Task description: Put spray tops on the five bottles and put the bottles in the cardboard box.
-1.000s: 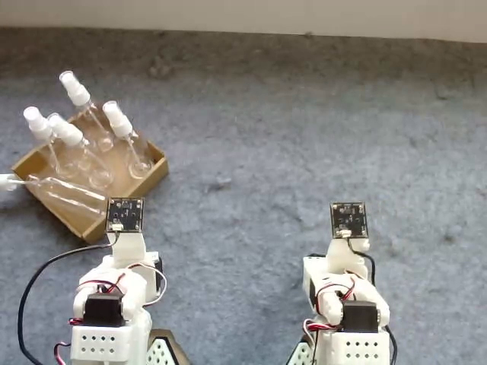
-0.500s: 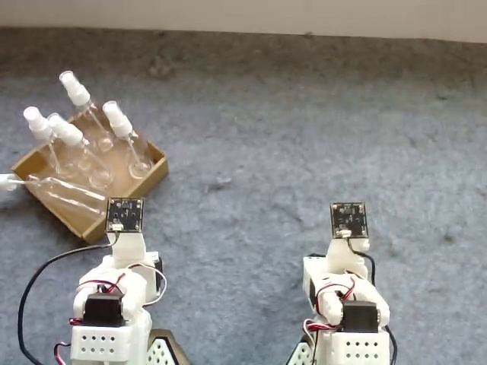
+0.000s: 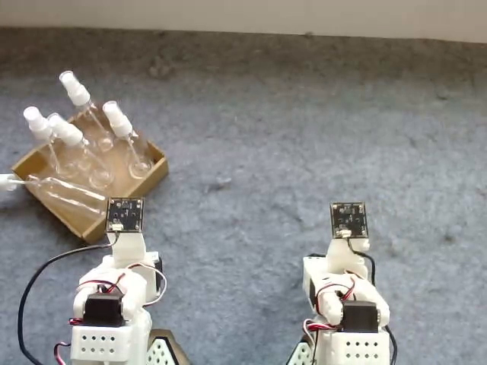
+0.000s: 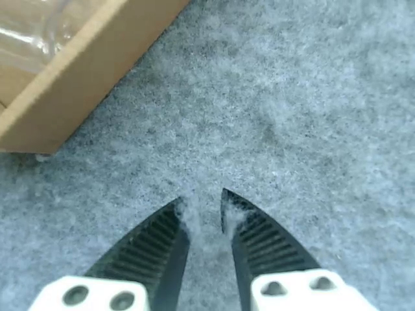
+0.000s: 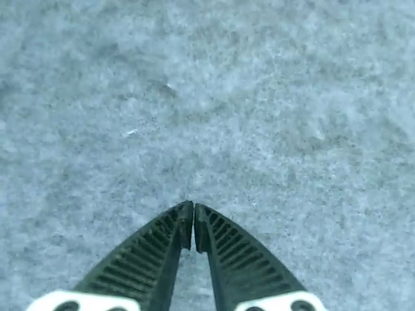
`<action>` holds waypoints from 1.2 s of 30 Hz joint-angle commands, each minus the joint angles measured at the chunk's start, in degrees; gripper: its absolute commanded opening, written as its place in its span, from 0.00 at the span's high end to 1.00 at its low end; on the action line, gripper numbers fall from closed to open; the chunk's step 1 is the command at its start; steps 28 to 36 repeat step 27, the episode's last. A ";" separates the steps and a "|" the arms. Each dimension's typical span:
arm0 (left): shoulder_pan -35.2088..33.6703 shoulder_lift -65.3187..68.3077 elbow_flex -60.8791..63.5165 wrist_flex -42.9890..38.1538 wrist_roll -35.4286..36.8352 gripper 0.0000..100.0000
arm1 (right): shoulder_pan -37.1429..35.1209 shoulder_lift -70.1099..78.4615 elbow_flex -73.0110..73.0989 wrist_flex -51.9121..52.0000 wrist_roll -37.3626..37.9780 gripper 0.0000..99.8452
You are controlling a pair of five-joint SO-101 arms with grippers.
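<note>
Looked done, needing no further move: capped bottles (image 3: 80, 156) in box (image 3: 148, 182), left gripper (image 4: 202, 201) ajar, right gripper (image 5: 194, 207) closed, both empty.

Likely a robotics lab bench: grey carpet-like table cover (image 3: 304, 129), exposed servo wiring (image 3: 99, 286).

Both arms sat folded back at the near edge, the left arm (image 3: 114, 293) at near left and the right arm (image 3: 346, 300) at near right, well apart. Each wrist pointed downward and toward the far side. The left gripper (image 4: 202, 206) had its ridged black fingers (image 4: 155, 243) parted by a narrow gap. The right gripper (image 5: 194, 217) had its fingertips (image 5: 185, 223) closed together.
</note>
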 commanded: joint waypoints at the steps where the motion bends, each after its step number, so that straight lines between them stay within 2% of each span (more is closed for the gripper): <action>1: -0.57 -0.48 1.27 -0.09 -0.18 0.99 | -0.31 -0.40 8.40 0.22 0.53 1.00; 36: -0.57 -0.48 1.27 -0.09 -0.18 0.99 | -0.40 -0.40 8.40 0.22 0.53 1.00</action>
